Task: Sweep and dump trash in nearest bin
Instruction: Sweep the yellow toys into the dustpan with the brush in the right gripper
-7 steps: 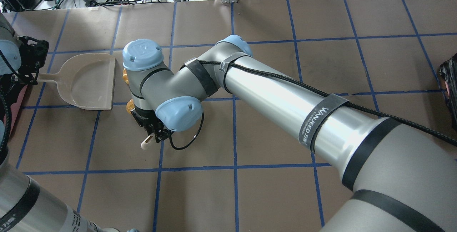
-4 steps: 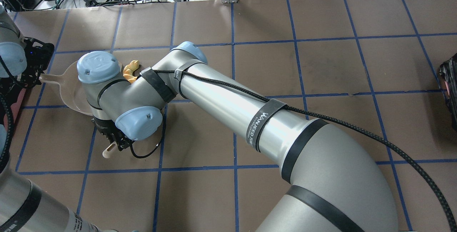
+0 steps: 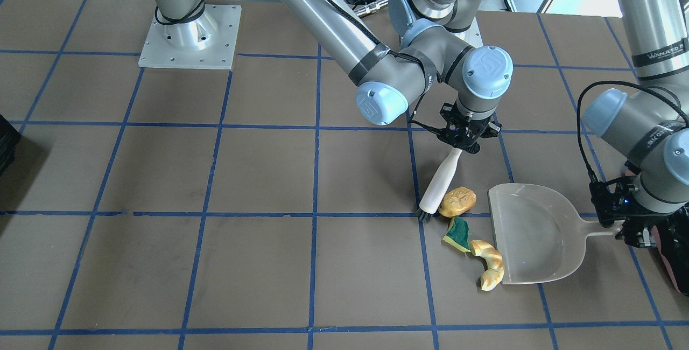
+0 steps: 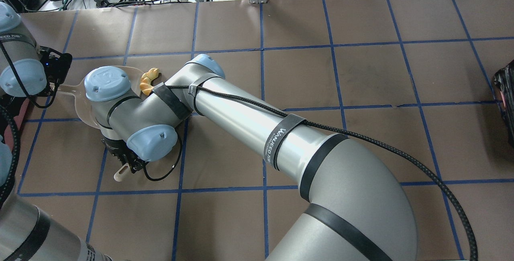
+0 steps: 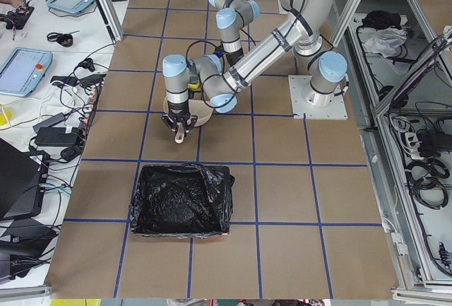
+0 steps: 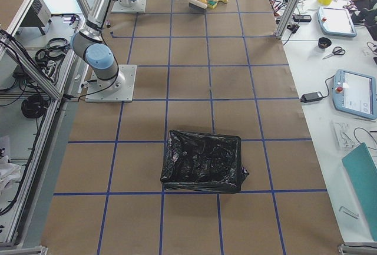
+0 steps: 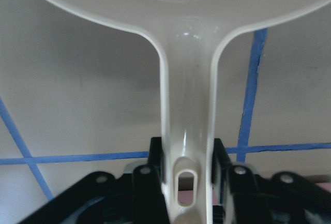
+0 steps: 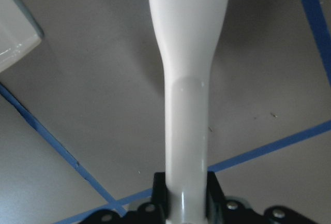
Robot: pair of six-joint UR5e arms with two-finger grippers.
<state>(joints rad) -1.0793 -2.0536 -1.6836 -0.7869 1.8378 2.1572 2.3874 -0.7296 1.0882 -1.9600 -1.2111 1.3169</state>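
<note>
My right gripper [image 3: 466, 135] is shut on the handle of a white brush [image 3: 442, 184], whose bristles touch the table. The potato-like lump [image 3: 457, 201] lies against the brush head. The sponge scrap [image 3: 457, 228] and the croissant piece [image 3: 489, 267] lie at the mouth of the beige dustpan [image 3: 533, 242]. My left gripper [image 3: 619, 223] is shut on the dustpan handle [image 7: 186, 105]. The bin [image 5: 182, 200], pink-sided with a black bag, stands just beyond the left gripper [image 4: 54, 84]. In the overhead view only the croissant [image 4: 148, 80] shows.
A second black-bagged container [image 6: 203, 161] stands far off at the table's right end, seen as a dark shape [image 4: 506, 92] in the overhead view. The right arm's base plate [image 3: 188, 37] is bolted to the table. Blue tape lines grid the brown table.
My right arm has swung left with the brush, pushing the trash toward the dustpan. My left gripper has pushed the dustpan right, toward the trash. Both grips are unchanged.
</note>
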